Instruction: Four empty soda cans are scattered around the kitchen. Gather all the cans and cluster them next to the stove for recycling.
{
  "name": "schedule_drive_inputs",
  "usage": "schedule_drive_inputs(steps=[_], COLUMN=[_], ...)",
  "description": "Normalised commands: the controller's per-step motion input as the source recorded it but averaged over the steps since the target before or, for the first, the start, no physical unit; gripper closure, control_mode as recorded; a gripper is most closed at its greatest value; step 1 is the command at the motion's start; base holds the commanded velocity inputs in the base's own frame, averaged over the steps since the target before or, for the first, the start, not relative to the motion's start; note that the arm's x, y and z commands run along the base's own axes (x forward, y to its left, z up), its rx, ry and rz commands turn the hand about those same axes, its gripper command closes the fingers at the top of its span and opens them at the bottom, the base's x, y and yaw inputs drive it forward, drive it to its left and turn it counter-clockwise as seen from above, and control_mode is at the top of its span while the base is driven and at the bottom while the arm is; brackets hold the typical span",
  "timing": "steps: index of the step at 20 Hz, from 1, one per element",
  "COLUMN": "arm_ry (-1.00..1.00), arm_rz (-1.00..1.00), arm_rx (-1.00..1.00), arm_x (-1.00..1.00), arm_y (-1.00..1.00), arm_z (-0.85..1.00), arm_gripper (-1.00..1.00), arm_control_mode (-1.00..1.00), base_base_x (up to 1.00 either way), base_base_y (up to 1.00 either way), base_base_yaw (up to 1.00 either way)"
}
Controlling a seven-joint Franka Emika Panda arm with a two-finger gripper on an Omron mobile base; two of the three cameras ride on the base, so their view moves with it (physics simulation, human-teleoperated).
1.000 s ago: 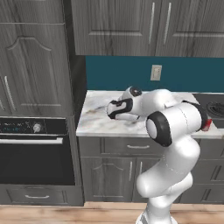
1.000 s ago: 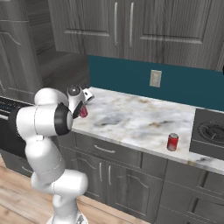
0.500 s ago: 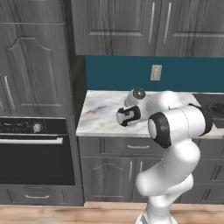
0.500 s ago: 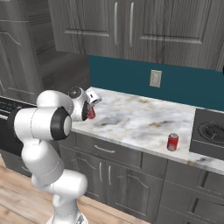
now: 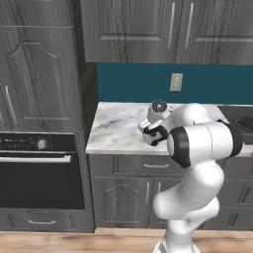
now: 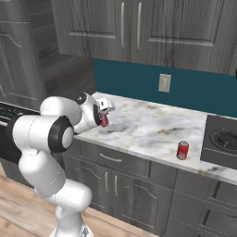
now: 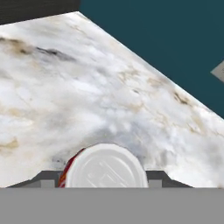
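Observation:
My gripper (image 6: 105,118) is shut on a red soda can (image 6: 104,121), held just above the left part of the marble counter (image 6: 152,129). In the hand view the can's silver top (image 7: 106,168) sits between the two dark fingertips (image 7: 46,179). In the left base view the hand (image 5: 154,134) hovers over the counter's front, and the can is hidden behind it. A second red soda can (image 6: 183,150) stands upright near the counter's front edge, just left of the stove (image 6: 222,140). The stove's burner (image 5: 243,120) shows at the right edge.
A black built-in oven (image 5: 37,173) sits left of the counter. A teal backsplash with a wall socket (image 6: 164,83) runs behind it, with grey cabinets (image 6: 139,28) above. Bare marble lies between the held can and the standing one.
The arm has carried the held can to the right along the counter, toward the stove. The can beside the stove has not moved.

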Motion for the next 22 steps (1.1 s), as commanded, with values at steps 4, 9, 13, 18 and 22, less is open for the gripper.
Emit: schedule_drive_inputs(steps=[4,9,13,18,22], arm_ry=[0.00,0.02,0.03,0.07,0.05], arm_rz=[-0.20,-0.20,-0.20,-0.19,-0.18], arm_rx=[0.05,0.06,0.07,0.06,0.07], arm_x=[-0.14,-0.09,-0.10,-0.02,-0.02], arm_y=[-0.51,-0.53,-0.51,-0.54,-0.55], arm_z=[0.14,0.16,0.13,0.16,0.11], arm_gripper=[1.00,1.00,1.00,1.00,1.00], arm_control_mode=[-1.00,-1.00,-1.00,-1.00,-1.00], base_base_x=[0.00,0.00,0.00,0.00,0.00], base_base_y=[0.00,0.00,0.00,0.00,0.00], base_base_yaw=[0.00,0.00,0.00,0.00,0.00])
